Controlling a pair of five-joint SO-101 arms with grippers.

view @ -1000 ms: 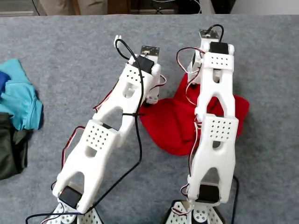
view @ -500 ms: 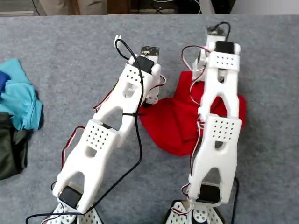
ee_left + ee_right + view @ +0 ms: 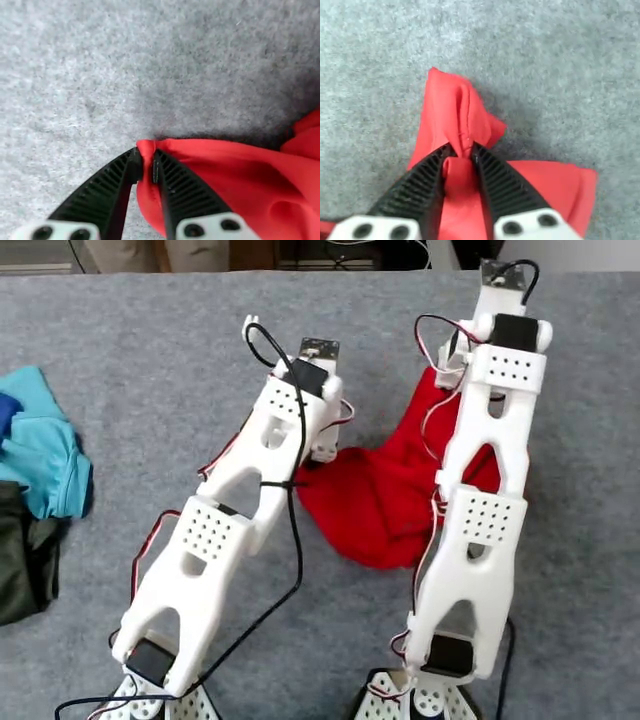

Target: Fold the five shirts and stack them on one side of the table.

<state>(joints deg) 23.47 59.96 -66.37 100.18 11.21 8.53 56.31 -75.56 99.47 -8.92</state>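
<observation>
A red shirt (image 3: 375,500) lies bunched on the grey table between my two arms. My left gripper (image 3: 145,162) is shut on a corner of the red shirt (image 3: 225,170), low against the cloth surface. My right gripper (image 3: 461,152) is shut on another fold of the red shirt (image 3: 452,110), held near the table's far edge, where the fabric (image 3: 425,405) stretches up under the right arm (image 3: 490,440). The left arm (image 3: 270,450) reaches from the near left to the shirt's left end.
A teal shirt (image 3: 45,455) and a dark shirt (image 3: 25,560) lie piled at the left edge of the table (image 3: 150,360). A bit of blue cloth (image 3: 6,412) peeks out beside them. A person's legs stand beyond the far edge.
The right arm has moved toward the far right edge, dragging its end of the red shirt along and stretching it. The left arm has stayed put.
</observation>
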